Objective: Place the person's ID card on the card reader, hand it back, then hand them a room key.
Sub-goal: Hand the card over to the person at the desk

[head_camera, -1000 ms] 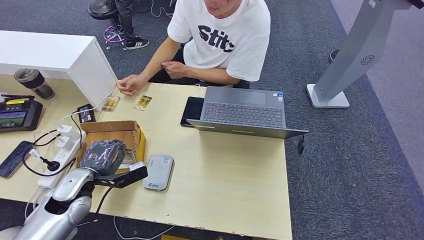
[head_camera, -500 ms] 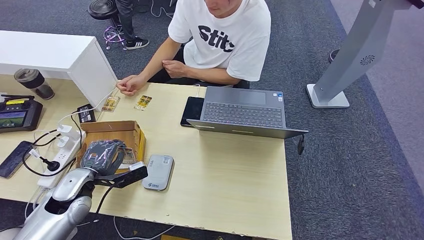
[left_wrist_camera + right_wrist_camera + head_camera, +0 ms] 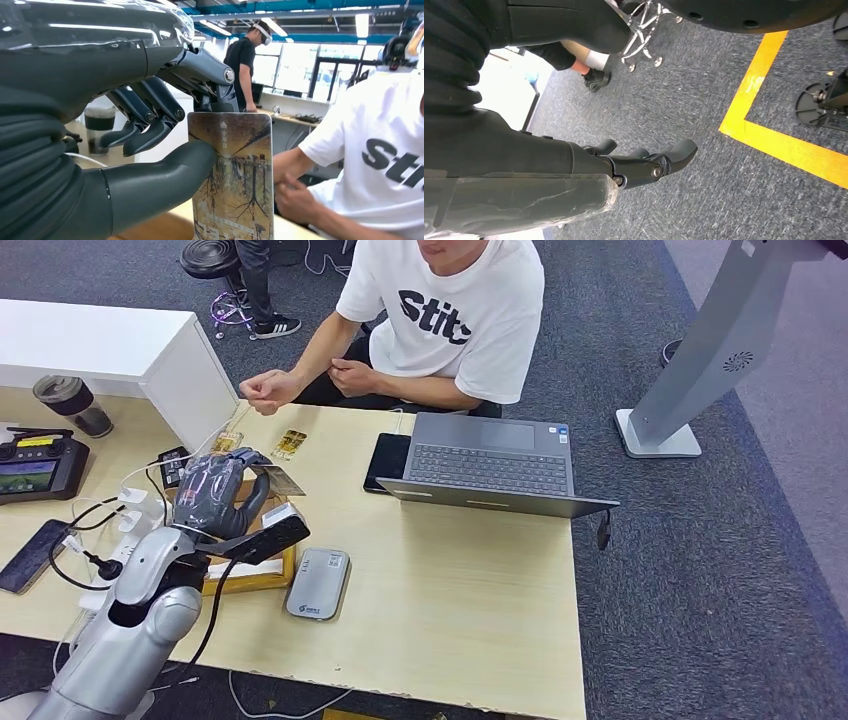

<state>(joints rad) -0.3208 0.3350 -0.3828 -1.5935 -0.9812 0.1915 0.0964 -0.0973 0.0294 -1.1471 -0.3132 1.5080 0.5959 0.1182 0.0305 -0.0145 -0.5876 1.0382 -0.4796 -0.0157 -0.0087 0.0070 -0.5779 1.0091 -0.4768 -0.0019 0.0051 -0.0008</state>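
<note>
My left hand (image 3: pixel 222 492) is raised above the wooden box (image 3: pixel 250 575) and pinches a picture-printed card (image 3: pixel 282 482) between thumb and finger. The left wrist view shows that card (image 3: pixel 232 175) upright in my left hand (image 3: pixel 125 115), facing the person in the white shirt (image 3: pixel 450 310). The person's nearer hand (image 3: pixel 265 390) hovers in a loose fist over the table's far edge, a short way beyond the card. The grey card reader (image 3: pixel 318 583) lies flat beside the box with nothing on it. My right hand (image 3: pixel 644 162) hangs over the carpet, holding nothing, fingers apart.
Two more cards (image 3: pixel 290 444) (image 3: pixel 225 443) lie near the far edge. An open laptop (image 3: pixel 490 465) and a dark tablet (image 3: pixel 385 460) sit to the right. A power strip with cables (image 3: pixel 125 530), a phone (image 3: pixel 32 555), a controller (image 3: pixel 35 465) and a white cabinet (image 3: pixel 150 350) crowd the left.
My left hand rose out of the wooden box with the card and moved toward the person. The person's nearer hand lifted off the table.
</note>
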